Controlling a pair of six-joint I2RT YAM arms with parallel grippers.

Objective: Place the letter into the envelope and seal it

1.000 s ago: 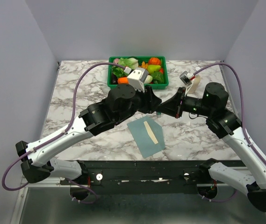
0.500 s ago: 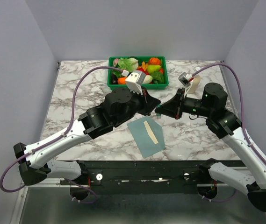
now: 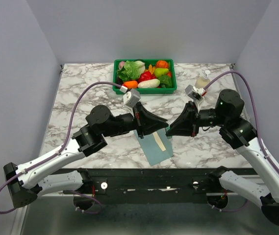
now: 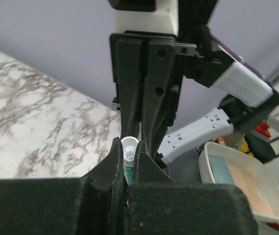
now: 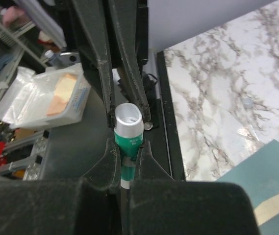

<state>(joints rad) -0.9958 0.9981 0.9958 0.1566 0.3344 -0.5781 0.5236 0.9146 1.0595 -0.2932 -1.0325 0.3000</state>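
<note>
The teal envelope [image 3: 154, 144] lies flat near the table's front edge, also seen in the right wrist view [image 5: 271, 171]. A narrow cream strip [image 3: 159, 140] crosses it; the rest of the letter is hidden. Just above the envelope's far corner my two grippers meet tip to tip. My right gripper [image 5: 128, 147] is shut on the green body of a green-and-white glue stick [image 5: 128, 128]. My left gripper [image 4: 128, 147] is shut on the same glue stick [image 4: 129, 147], whose white end shows between its fingertips. From above, the left gripper [image 3: 164, 127] and the right gripper [image 3: 169, 131] hide most of the stick.
A green bin [image 3: 117, 86] of toy vegetables stands at the back centre. A small pale bottle [image 3: 204, 78] is at the back right. The marble table [image 3: 80, 98] ends at a black rail along the front.
The left gripper has shut on the glue stick that the right gripper holds. Both grippers have come nearer, over the envelope's far corner, uncovering the green bin.
</note>
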